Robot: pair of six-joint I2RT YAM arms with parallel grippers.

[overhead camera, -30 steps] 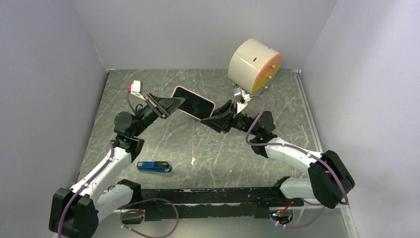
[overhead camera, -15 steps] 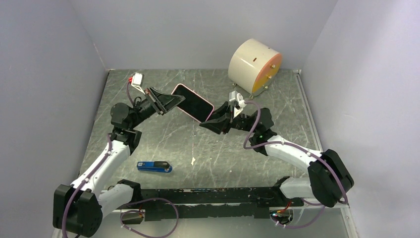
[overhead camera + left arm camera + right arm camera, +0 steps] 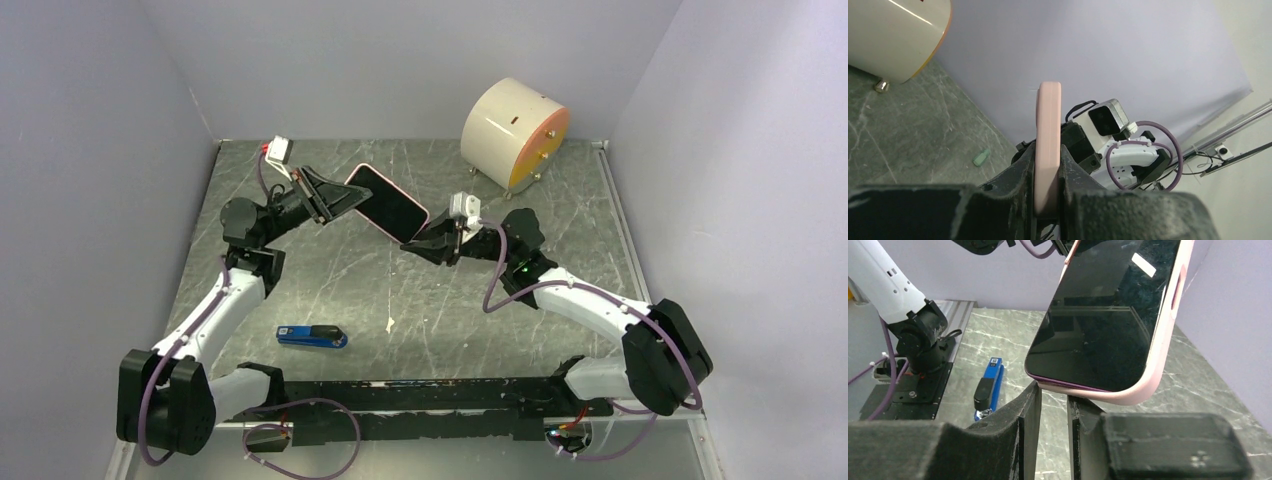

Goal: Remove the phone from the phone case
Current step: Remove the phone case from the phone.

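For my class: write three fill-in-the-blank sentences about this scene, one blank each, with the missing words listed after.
1. The left gripper is shut on the black-screened phone, held off the table in its ___ case.
2. The small blue stapler lies on the grey marbled table, nearer the ___ arm's base.
3. The cream cylinder at the far edge has an ___ round face.

Missing words: pink; left; orange
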